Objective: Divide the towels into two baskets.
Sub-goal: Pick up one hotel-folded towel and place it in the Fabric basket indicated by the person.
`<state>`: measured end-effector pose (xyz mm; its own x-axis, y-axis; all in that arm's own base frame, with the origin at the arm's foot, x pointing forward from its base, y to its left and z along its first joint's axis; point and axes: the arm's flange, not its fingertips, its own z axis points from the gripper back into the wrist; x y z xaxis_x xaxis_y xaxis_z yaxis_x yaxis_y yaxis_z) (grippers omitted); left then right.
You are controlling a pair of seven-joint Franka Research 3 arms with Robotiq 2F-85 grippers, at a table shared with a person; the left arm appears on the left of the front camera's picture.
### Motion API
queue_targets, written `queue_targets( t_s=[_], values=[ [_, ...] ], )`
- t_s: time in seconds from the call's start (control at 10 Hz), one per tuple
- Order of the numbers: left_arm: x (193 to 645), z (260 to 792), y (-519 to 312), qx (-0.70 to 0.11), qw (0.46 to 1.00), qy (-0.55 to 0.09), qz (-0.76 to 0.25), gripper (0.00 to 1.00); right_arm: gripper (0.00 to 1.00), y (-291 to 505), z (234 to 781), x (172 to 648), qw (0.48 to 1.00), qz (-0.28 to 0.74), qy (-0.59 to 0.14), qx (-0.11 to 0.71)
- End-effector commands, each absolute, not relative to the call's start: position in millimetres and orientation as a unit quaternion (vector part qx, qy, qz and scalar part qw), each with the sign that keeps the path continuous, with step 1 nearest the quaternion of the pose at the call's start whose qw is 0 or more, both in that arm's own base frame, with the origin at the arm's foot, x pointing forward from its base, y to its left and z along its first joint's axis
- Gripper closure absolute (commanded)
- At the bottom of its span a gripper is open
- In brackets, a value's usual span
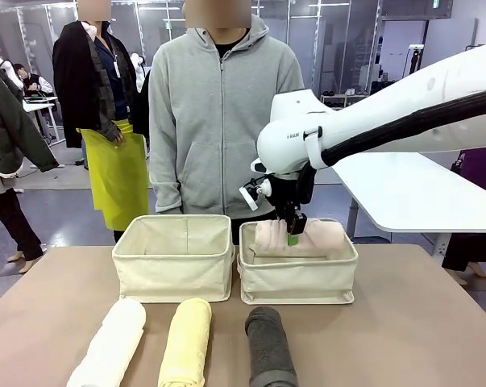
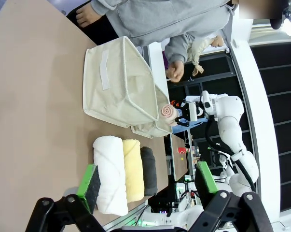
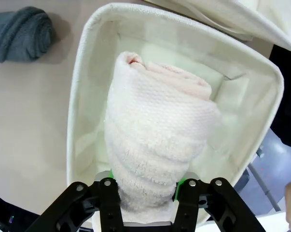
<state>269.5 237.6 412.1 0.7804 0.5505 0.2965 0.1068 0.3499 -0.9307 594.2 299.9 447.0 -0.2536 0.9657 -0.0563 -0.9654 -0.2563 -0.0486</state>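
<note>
**Placing the first roll.** My right tool [image 1: 292, 232] is clamped around the middle of the pale pink towel [image 3: 157, 145], with its green pads sunk into the terry on both sides. The roll hangs in the mouth of the right basket [image 1: 299, 282], roughly level. I cannot tell whether it touches down. My left tool [image 2: 147, 182] is spread wide and holds nothing. The white towel [image 1: 114, 343], yellow towel [image 1: 186, 343] and grey towel [image 1: 268, 347] lie side by side on the bench [image 1: 420, 322], in front of both baskets. The left basket [image 1: 174, 274] shows no towel. To finish well, I judge I should lay the roll along the basket's long side, let go only once it rests, then lift straight up so the pads neither drag the terry nor catch the soft wall.
</note>
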Motion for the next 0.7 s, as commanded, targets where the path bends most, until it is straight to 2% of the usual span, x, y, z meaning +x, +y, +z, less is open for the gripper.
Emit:
queue_targets(
  t_s=[0.0,0.3,0.4,0.6],
  values=[
    [268.0,412.8,239.8,-0.557,0.76,-0.305,0.139,0.0,0.62,306.3,443.2,603.2,0.602,0.797,0.019,-0.042],
    [268.0,412.8,239.8,-0.557,0.76,-0.305,0.139,0.0,0.06,304.9,434.8,600.9,0.605,0.795,0.025,-0.032],
    [268.0,412.8,239.8,-0.557,0.76,-0.305,0.139,0.0,0.0,303.7,434.7,597.8,0.607,0.794,0.026,-0.034],
    [268.0,412.8,239.8,-0.557,0.76,-0.305,0.139,0.0,0.0,299.4,433.2,591.8,0.612,0.79,0.028,-0.035]
  ],
)
